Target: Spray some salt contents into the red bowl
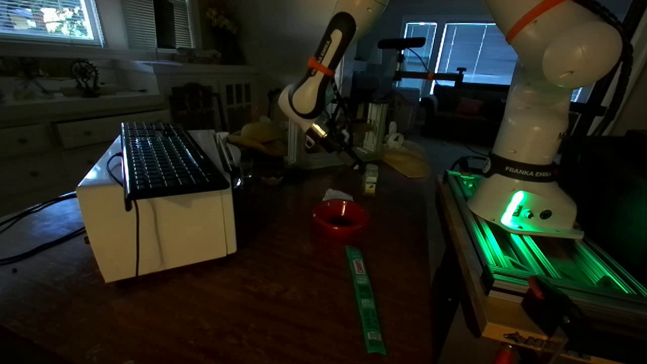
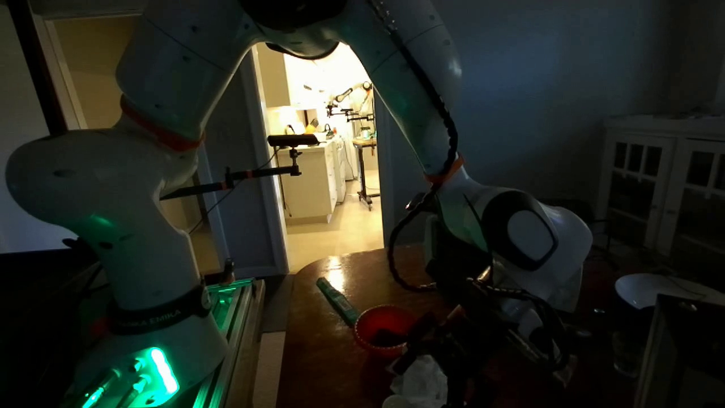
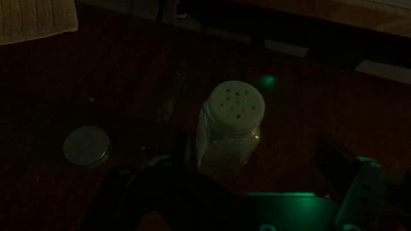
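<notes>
The salt shaker [image 3: 237, 106], clear with a pale holed lid, stands upright on the dark table in the wrist view. It also shows in an exterior view [image 1: 370, 178], behind the bowl. My gripper [image 3: 257, 147] is open, its dark fingers wide apart. The shaker is in line with the gap, nearer the left finger; whether that finger touches it is too dark to tell. In an exterior view the gripper [image 1: 358, 167] is at the shaker's top, tilted down. The red bowl [image 1: 339, 230] sits on the table in both exterior views [image 2: 362, 328], partly behind the arm in one.
A round flat lid [image 3: 86, 146] lies beside the shaker. A crumpled white piece [image 1: 337, 194] is behind the bowl, a green packet [image 1: 365, 298] in front. A white box-shaped appliance [image 1: 167, 237] bears a keyboard [image 1: 167, 162]. A tan cloth [image 3: 35, 19] lies at the table's edge.
</notes>
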{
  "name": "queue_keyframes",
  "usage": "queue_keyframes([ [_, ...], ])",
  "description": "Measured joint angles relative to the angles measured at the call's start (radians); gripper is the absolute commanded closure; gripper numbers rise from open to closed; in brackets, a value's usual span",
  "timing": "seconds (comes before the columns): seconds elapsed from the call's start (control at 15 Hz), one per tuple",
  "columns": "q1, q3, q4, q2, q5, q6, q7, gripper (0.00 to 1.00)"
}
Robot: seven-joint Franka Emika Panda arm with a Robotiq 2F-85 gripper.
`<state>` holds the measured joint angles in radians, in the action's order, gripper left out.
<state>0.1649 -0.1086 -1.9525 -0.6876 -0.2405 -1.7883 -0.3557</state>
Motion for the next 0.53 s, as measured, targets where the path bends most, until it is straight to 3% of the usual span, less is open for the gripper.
queue_keyframes([
  [0.53, -0.026, 0.008, 0.083, -0.094, -0.086, 0.073, 0.0, 0.0],
])
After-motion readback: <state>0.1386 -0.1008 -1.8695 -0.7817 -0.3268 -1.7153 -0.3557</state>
